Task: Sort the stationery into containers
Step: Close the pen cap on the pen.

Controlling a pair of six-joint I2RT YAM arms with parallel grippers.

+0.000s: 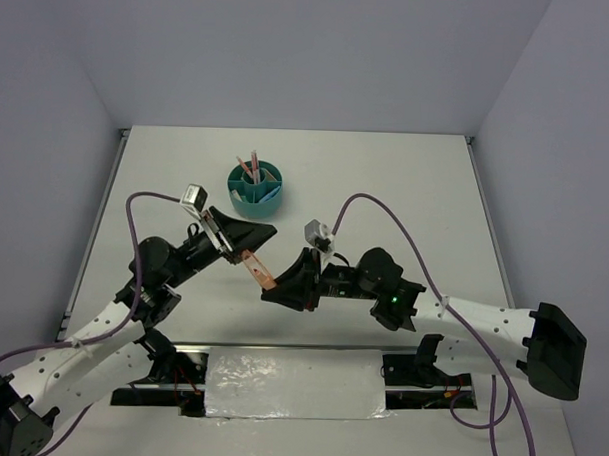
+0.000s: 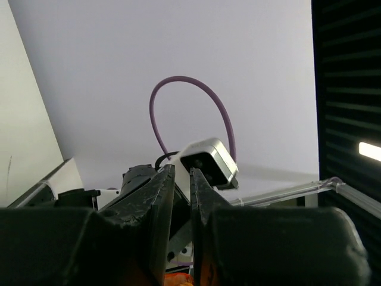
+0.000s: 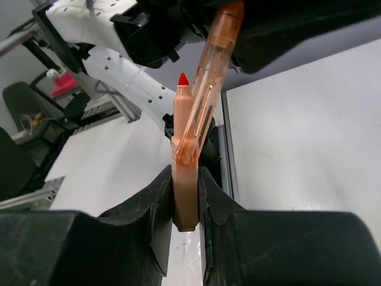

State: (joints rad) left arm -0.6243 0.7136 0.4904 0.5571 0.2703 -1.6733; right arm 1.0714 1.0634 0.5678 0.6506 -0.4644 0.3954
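Top view: your left hand [image 1: 247, 250] and right hand [image 1: 275, 286] meet mid-desk [image 1: 386, 191]. The salmon pen [image 1: 258, 269] is bridged between them in the air, well short of the teal organiser [image 1: 248, 194], which already has pens [image 1: 252, 166] standing in it. Two arms on one thin pen: move either before one lets go and it can bend, twist out or snap.

Left wrist: the fingers [image 2: 161, 196] are nearly together with only a slit between them, and an orange sliver [image 2: 178, 278] shows low in the gap. I can't tell if it's actually clamped. Release the right on that assumption and the pen could drop to the desk.

Right wrist: the right hand is clamped tight on the salmon pen's lower end, red tip [image 3: 183, 78] up. A translucent orange barrel [image 3: 211, 71] leans along it and runs up into the left hand. I can't tell whether it's a cap or a second pen. The risk is that the left pulls away with only that part, or the pair slides apart. The left's hold looks near the end, so the pen may pivot on the way to the organiser.
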